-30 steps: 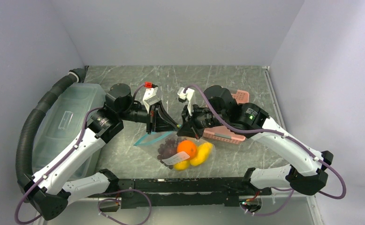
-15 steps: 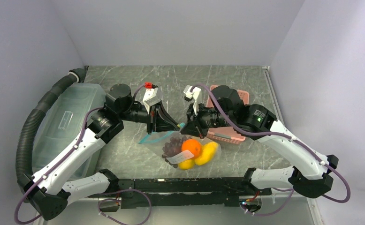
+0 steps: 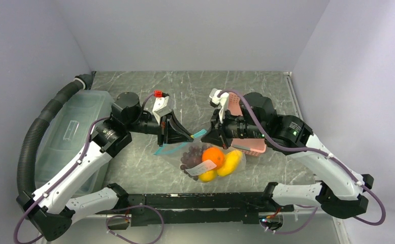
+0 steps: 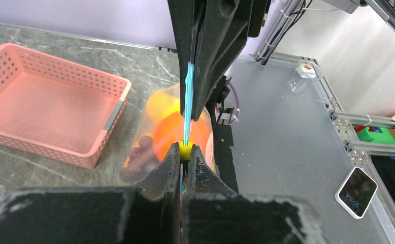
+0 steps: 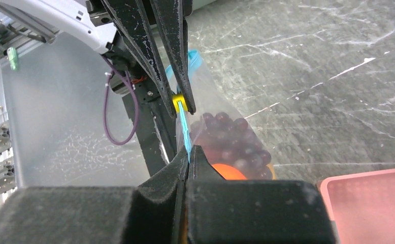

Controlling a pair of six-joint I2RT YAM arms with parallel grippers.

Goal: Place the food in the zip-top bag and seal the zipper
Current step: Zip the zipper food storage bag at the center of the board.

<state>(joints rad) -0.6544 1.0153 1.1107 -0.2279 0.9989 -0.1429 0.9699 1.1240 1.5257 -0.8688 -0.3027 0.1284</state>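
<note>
Marble table (image 3: 185,86), zipper (image 3: 167,149) partly hidden

Left gripper (image 3: 190,136): fingers pinched on zipper (image 4: 187,96), pointing inward.
Right gripper (image 3: 208,139): fingers pinched on zipper, pointing inward.
Spacing: grippers near, not touching.

Glossy, crinkly clear plastic zip-top bag (image 4: 147,132) with a smooth teal-blue zipper strip (image 4: 188,96), beside a matt pink perforated plastic basket (image 4: 48,107) on a smooth grey marbled tabletop (image 5: 312,61).
</note>
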